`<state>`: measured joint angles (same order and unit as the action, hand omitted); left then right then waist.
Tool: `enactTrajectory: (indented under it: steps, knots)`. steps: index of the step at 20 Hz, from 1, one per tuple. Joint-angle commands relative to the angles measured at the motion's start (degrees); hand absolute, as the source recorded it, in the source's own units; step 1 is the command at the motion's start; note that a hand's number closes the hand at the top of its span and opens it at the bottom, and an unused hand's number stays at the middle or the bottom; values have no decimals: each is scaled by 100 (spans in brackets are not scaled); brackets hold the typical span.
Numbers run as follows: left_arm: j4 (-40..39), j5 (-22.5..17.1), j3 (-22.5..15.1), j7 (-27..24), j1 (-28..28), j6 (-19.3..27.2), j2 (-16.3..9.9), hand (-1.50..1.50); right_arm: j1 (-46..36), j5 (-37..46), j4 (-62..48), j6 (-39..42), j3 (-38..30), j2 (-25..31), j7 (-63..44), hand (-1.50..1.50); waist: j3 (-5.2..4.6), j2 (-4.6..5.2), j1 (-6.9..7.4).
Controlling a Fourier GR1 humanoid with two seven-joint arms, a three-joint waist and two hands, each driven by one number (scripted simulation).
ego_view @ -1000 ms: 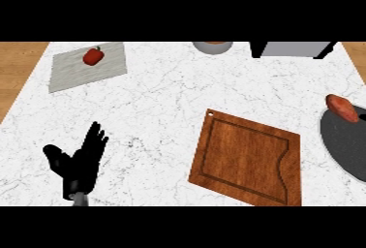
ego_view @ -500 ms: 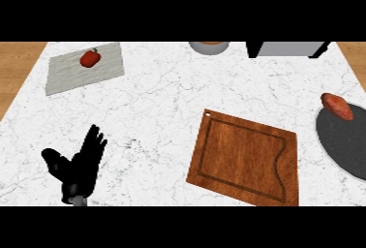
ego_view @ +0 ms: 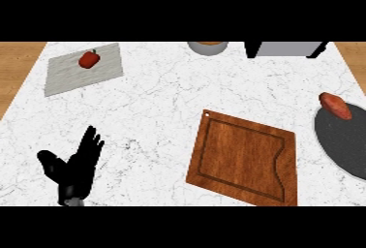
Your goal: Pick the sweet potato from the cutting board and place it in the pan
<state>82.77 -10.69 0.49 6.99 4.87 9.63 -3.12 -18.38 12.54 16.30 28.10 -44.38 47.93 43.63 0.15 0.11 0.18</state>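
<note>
A reddish-orange sweet potato [ego_view: 335,105] lies at the upper rim of the dark round pan [ego_view: 343,143], which the right edge of the head view cuts off. The brown wooden cutting board [ego_view: 243,156] sits just left of the pan with nothing on it. My left hand [ego_view: 74,167] rests open at the lower left, fingers up, far from the board. My right hand does not show anywhere.
A grey mat [ego_view: 83,68] at the back left carries a red pepper [ego_view: 89,58]. A round bowl [ego_view: 208,47] and a grey appliance [ego_view: 284,48] stand along the back edge. Wooden floor shows beyond the counter's left and right corners.
The view has drifted slightly, so the pan, sweet potato and board sit a little further left. The left hand stays open in much the same spot.
</note>
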Motion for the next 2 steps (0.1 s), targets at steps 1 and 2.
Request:
enactTrajectory:
  steps: [1, 2]
  knots:
    - [9, 123, -107, -50, 27, 119, 130, 0, 205, -201, 68, 843, 34, 63, 482, -150, -6, -8, -9]
    - [68, 48, -103, 135, 22, 24, 54, 0, 536, -268, 41, 732, -45, -8, 826, -150, -2, -6, -23]
